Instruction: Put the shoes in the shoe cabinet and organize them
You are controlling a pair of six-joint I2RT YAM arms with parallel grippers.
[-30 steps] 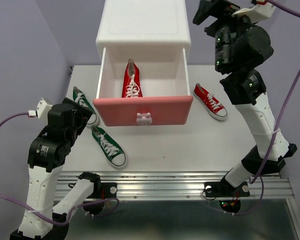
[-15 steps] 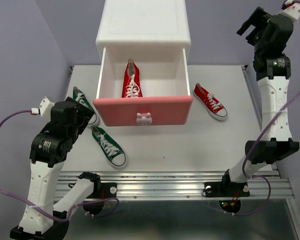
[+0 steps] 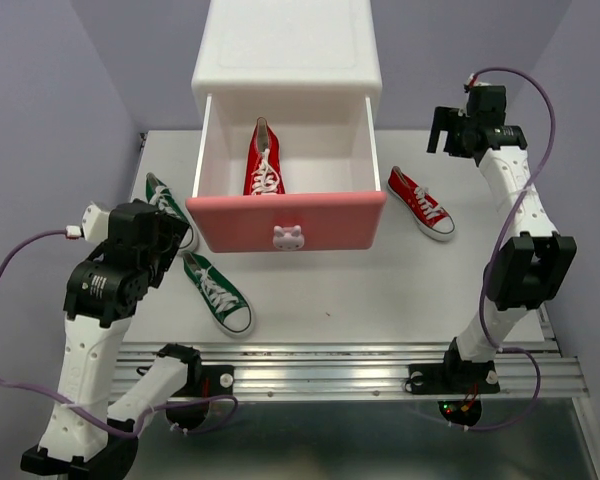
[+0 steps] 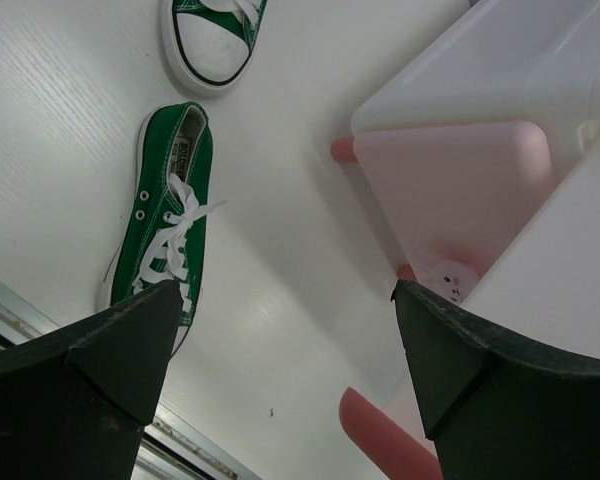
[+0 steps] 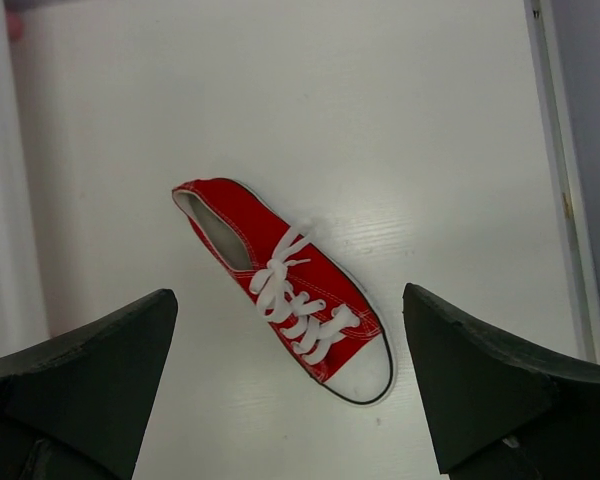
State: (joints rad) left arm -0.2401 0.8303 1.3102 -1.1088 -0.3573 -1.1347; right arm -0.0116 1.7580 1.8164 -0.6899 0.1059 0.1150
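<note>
hovering above the loose red shoe [image 3: 421, 204], right gripper [image 5: 288, 292], fingers spread, likely lining up a pickup. second red shoe [image 3: 264, 160] already in open drawer [image 3: 286, 222]. left gripper [image 4: 285, 290] gaping near green shoes [image 4: 165, 235].

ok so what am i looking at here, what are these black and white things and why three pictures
A left arm and right arm, robots bolted to a table. One picture looks down from above; the other two come from cameras on each wrist, so the dark wedges are the left gripper and right gripper, both open, holding nothing. A white shoe cabinet has its pink drawer pulled out with one red shoe inside. On the table lie the other red shoe, a near green shoe and a far green shoe.
</note>
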